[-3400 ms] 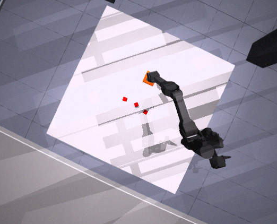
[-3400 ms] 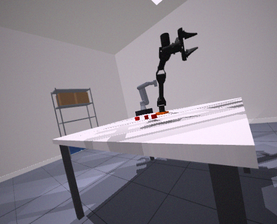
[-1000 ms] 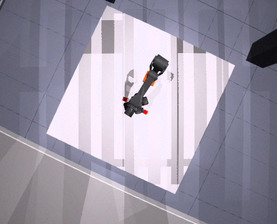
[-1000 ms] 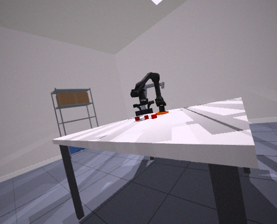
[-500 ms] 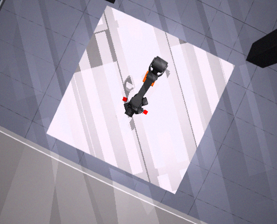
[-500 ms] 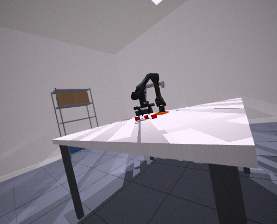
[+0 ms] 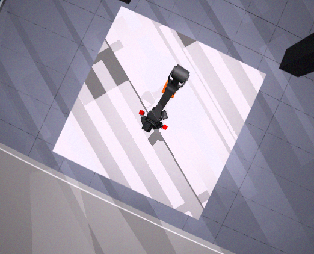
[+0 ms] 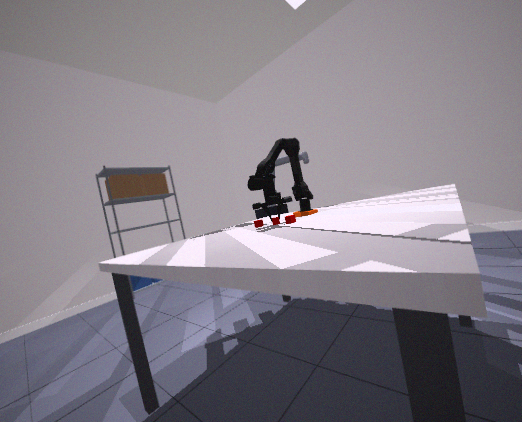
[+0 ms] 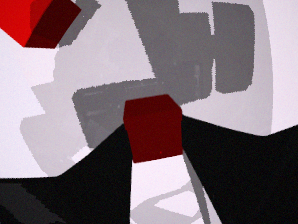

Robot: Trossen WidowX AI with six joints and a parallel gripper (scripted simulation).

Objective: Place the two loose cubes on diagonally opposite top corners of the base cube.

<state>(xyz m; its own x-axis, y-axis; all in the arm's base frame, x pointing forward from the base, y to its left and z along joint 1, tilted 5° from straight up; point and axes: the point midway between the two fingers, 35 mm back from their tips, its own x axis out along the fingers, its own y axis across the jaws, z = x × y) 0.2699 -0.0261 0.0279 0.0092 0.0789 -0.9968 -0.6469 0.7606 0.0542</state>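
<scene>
My white table (image 8: 290, 280) carries three red cubes: one (image 8: 258, 223), a middle one (image 8: 275, 220) and another (image 8: 290, 218), beside my orange-footed base (image 8: 307, 212).

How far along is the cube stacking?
Done: nothing is stacked; all three red cubes sit on the table, none on another. In hand: the end effector is low, its fingers closing around the middle cube, not clearly gripped. Left: lift it, cap one corner of the base cube, repeat with the second loose cube. The pictures don't show whether the near cube is the base.
</scene>
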